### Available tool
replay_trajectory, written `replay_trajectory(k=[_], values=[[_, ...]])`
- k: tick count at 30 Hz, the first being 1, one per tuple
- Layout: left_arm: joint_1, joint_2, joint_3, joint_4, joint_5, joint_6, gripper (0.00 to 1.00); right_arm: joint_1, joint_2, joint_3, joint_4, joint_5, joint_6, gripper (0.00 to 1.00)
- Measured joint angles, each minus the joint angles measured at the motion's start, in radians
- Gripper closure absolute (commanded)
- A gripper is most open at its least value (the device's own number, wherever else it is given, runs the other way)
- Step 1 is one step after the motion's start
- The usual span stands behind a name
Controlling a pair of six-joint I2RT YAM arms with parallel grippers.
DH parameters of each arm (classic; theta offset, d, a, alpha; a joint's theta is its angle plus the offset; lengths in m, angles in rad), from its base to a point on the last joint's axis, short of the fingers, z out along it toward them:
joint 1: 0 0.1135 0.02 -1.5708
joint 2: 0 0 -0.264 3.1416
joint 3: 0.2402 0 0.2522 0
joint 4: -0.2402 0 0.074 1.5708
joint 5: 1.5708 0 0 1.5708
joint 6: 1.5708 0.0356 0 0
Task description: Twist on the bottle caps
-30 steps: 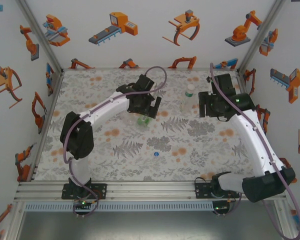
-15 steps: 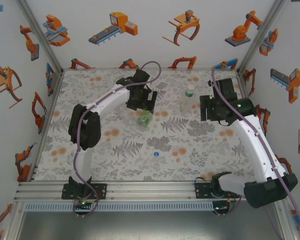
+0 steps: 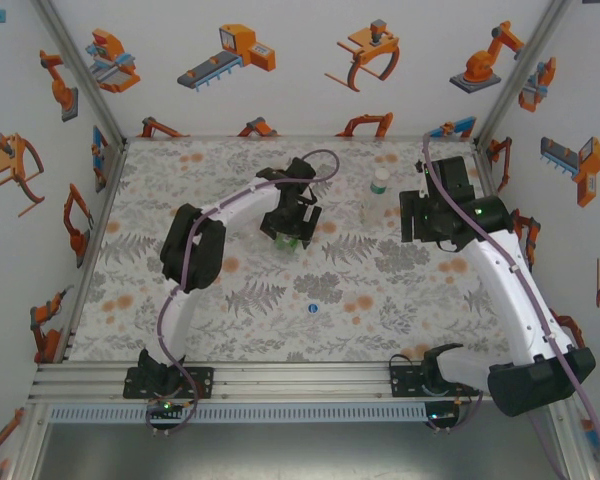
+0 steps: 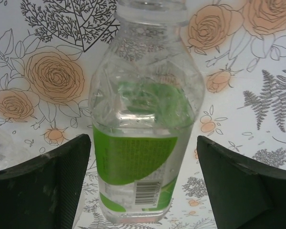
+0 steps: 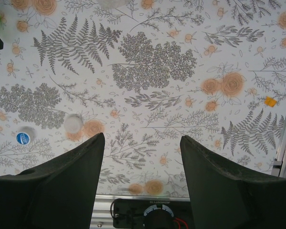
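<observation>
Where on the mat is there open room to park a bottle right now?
Free: the mat between left arm and blue cap, and its far-left corner. Crowded: mid-back, where the left gripper straddles the labelled bottle, with a standing bottle and the right gripper beside.

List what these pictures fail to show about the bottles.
- Labelled bottle: left wrist view, the top edge cuts off its mouth.
- Top view: the left gripper covers most of it.
- Far bottle: top view, capped, but too small to judge its contents.
- Pale blob: right wrist view, cut by top edge, blurred.
</observation>
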Motion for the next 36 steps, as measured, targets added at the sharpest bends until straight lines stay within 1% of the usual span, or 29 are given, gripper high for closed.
replay_trajectory(k=[10, 20, 24, 30, 33, 36], values=[[-0.006, 0.027, 0.008, 0.000, -0.032, 0.000, 0.27, 0.000, 0.003, -0.006, 0.000, -0.006, 0.000, 0.39], [-0.006, 0.029, 0.009, 0.001, -0.055, 0.000, 0.41, 0.000, 0.006, -0.007, 0.000, -0.006, 0.000, 0.39], [-0.006, 0.029, 0.009, 0.002, -0.055, 0.001, 0.50, 0.000, 0.006, -0.007, 0.000, -0.006, 0.000, 0.39], [-0.007, 0.020, -0.002, 0.017, -0.055, 0.011, 0.71, 0.000, 0.006, -0.007, 0.000, -0.006, 0.000, 0.41], [-0.007, -0.020, -0.061, 0.062, -0.054, 0.018, 0.78, 0.000, 0.006, -0.007, 0.000, -0.007, 0.000, 0.41], [-0.007, -0.100, -0.156, 0.114, -0.041, 0.027, 0.86, 0.000, -0.003, -0.007, 0.000, -0.016, 0.000, 0.42]])
